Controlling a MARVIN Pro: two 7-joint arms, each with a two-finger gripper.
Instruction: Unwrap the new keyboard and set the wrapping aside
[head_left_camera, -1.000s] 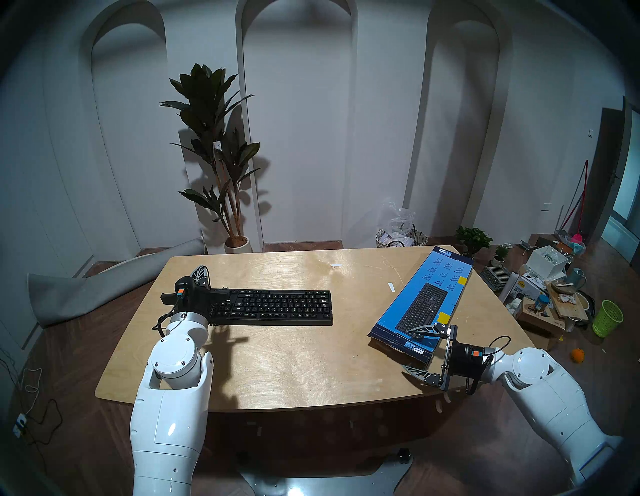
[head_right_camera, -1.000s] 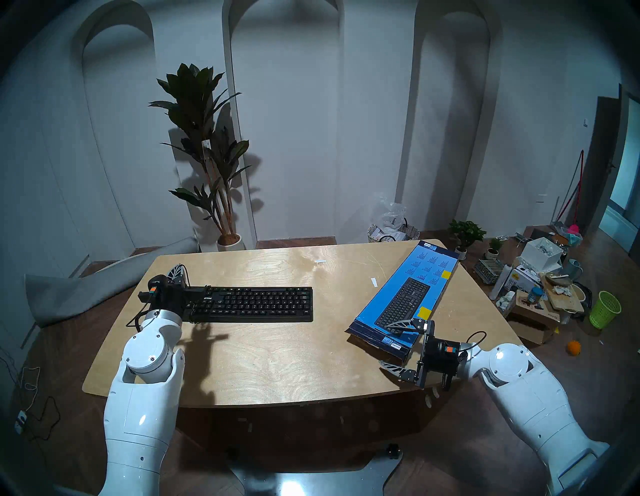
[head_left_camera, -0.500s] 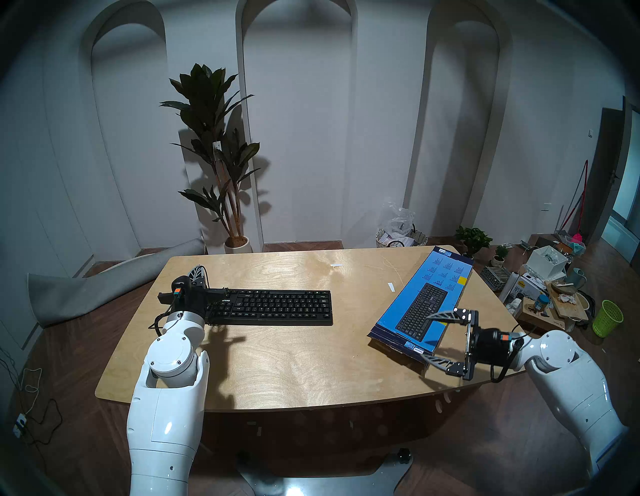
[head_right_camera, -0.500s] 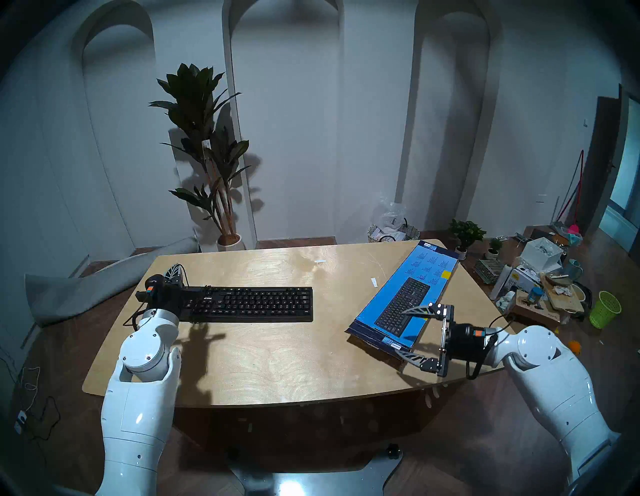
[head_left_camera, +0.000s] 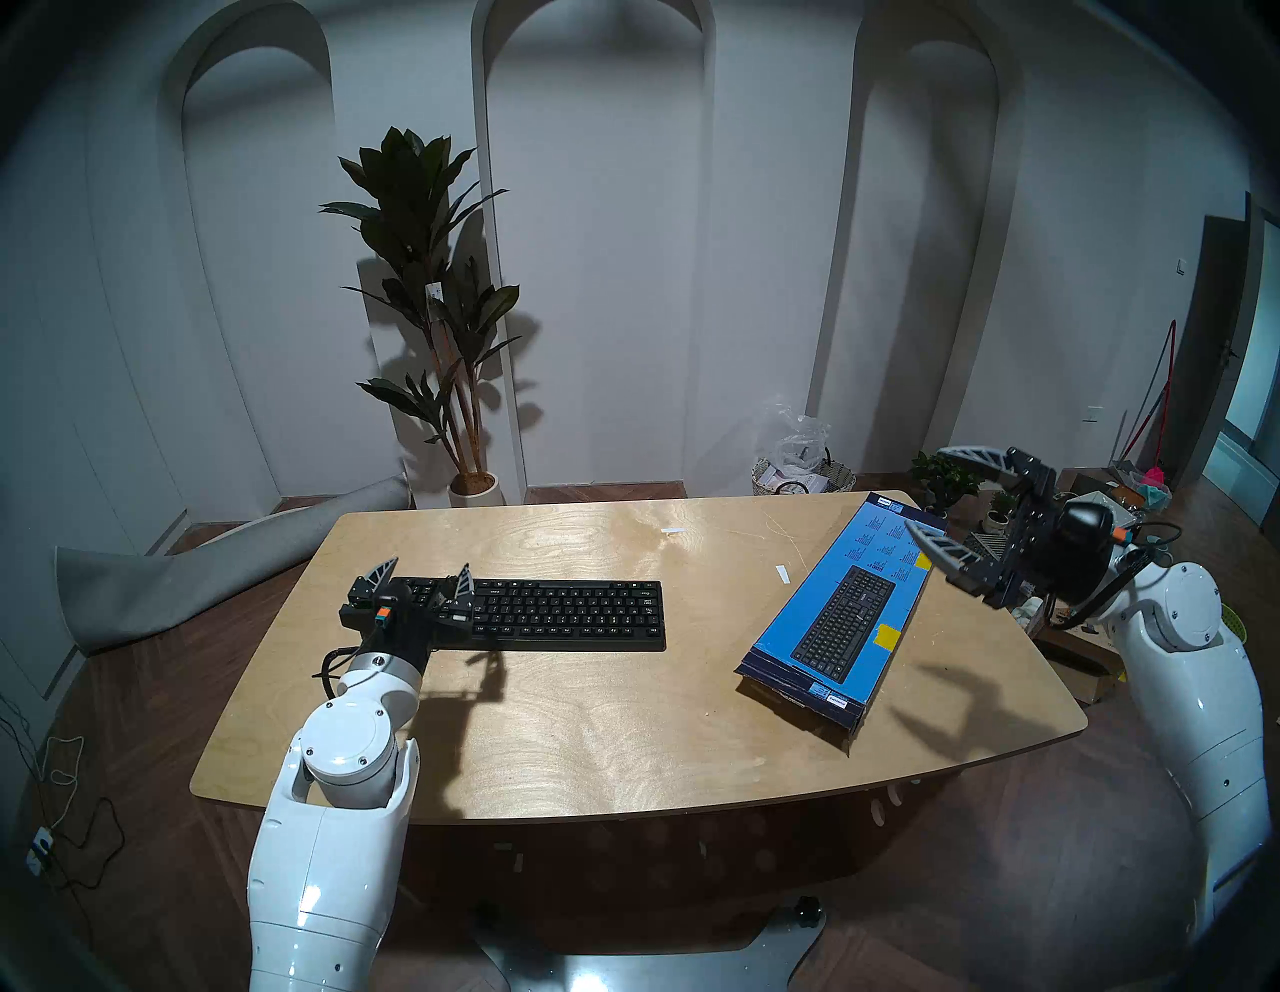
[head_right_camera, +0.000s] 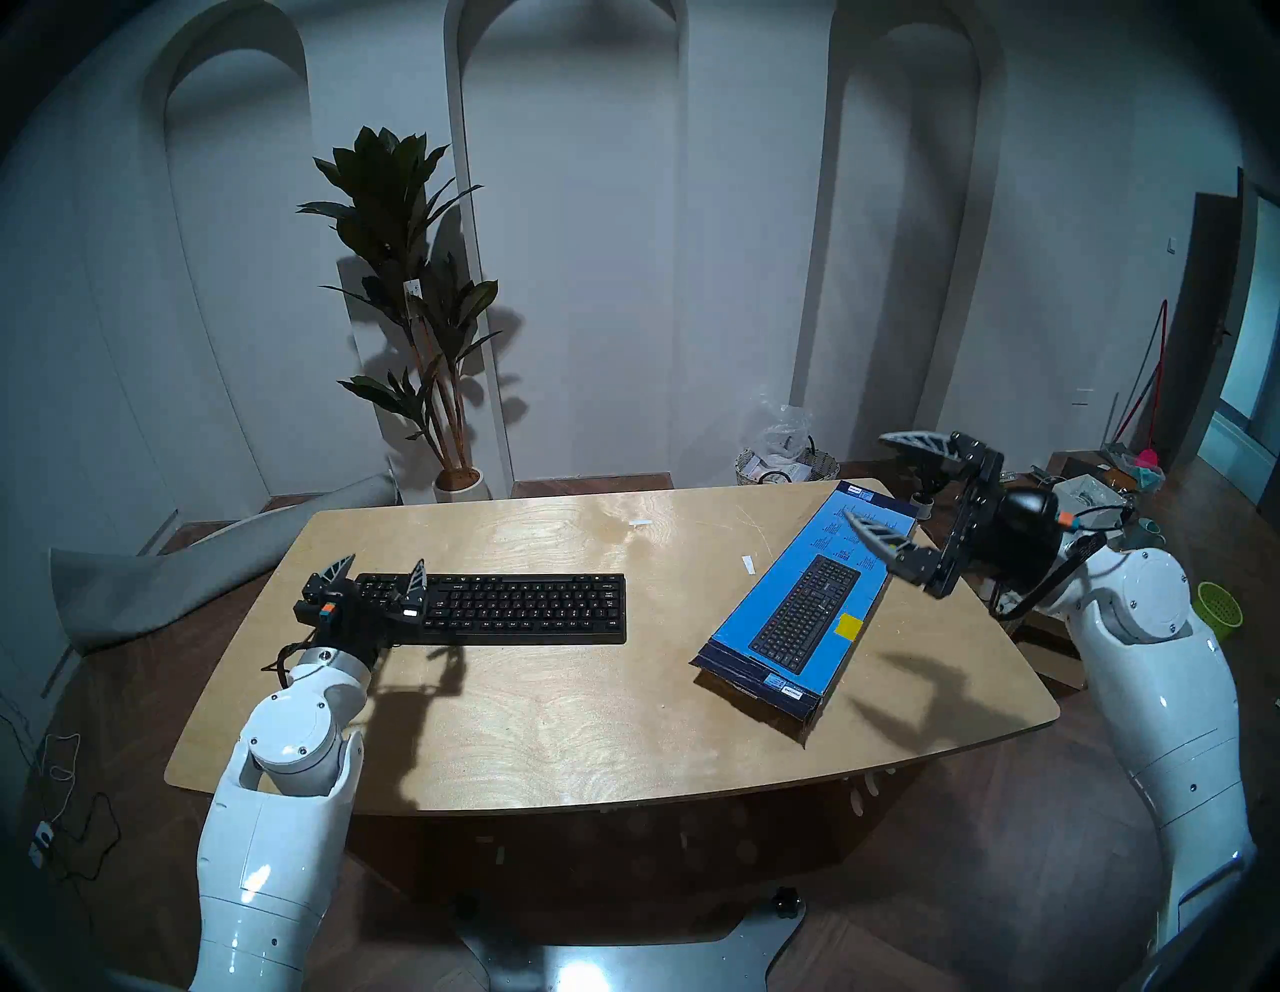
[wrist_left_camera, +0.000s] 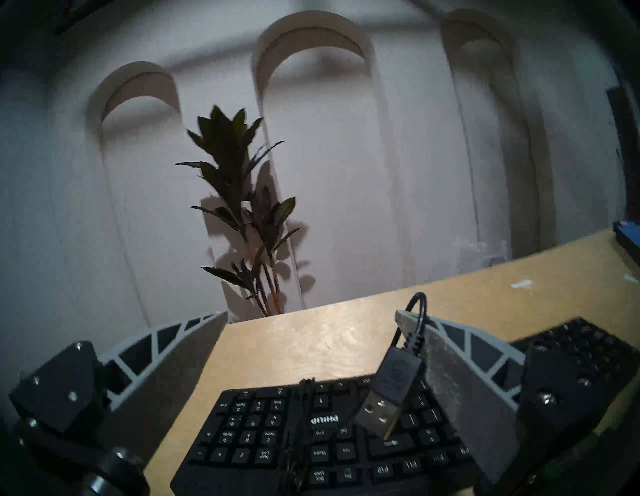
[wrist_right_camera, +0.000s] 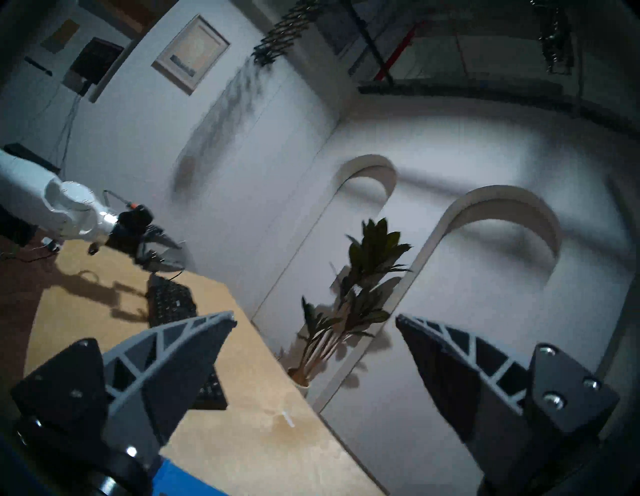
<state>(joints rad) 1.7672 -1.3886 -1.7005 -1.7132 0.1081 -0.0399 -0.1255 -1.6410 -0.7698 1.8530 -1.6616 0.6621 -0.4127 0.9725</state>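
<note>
The keyboard (head_left_camera: 554, 615) lies left of centre on the table (head_left_camera: 589, 727), the blue box (head_left_camera: 848, 609) at right. The left gripper (head_left_camera: 426, 573) has its jaws spread over the keyboard's left end; the right gripper (head_left_camera: 925, 492), jaws spread and empty, hangs at the frame's right.

head pair overhead, table (head_left_camera: 623, 727) shared, left wrist low, right wrist high

Matt black plastic keyboard (head_left_camera: 554, 615), glossy blue cardboard box (head_left_camera: 852, 609), pale wood table (head_left_camera: 589, 727).

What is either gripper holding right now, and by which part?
Nothing. The left gripper is open over the keyboard; the right gripper is open high to the right of the box.
</note>
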